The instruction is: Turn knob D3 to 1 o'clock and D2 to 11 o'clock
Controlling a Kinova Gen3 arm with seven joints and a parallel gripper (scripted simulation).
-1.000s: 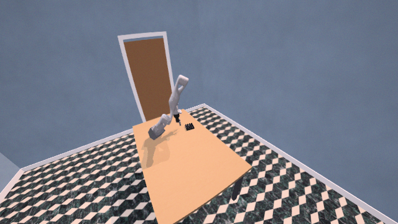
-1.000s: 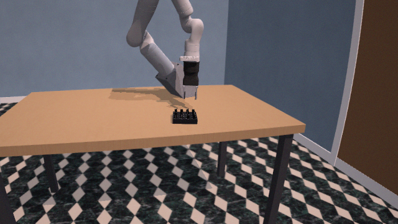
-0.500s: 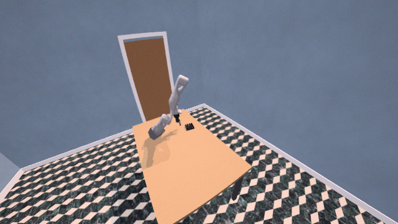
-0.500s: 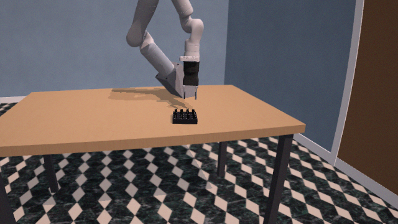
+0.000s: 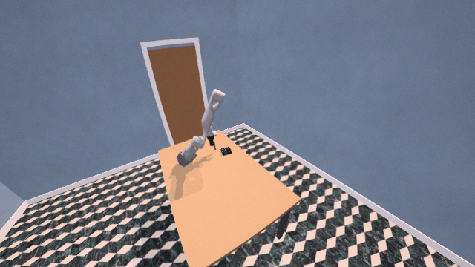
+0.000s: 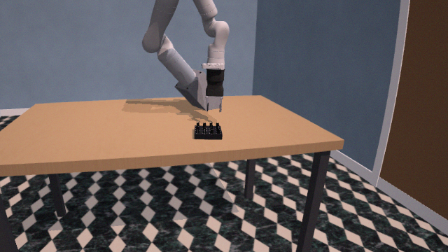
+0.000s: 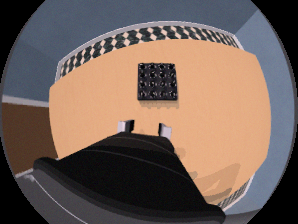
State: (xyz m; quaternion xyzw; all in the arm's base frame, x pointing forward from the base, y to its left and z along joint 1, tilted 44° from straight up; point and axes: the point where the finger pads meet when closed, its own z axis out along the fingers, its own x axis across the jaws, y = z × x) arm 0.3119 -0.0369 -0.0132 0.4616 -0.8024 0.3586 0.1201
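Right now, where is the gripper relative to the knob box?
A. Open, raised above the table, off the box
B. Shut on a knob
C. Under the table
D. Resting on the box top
A: in the exterior view the open gripper hangs above the table, apart from the knob box.

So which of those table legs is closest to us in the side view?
The dark leg under the table's right front corner: it looks tallest and thickest, and its foot runs off the bottom edge. The others stand farther back.

Even bright light, the arm's [image 6: 175, 63] shadow on the table [image 6: 105, 140]; wrist view fisheye-warped.
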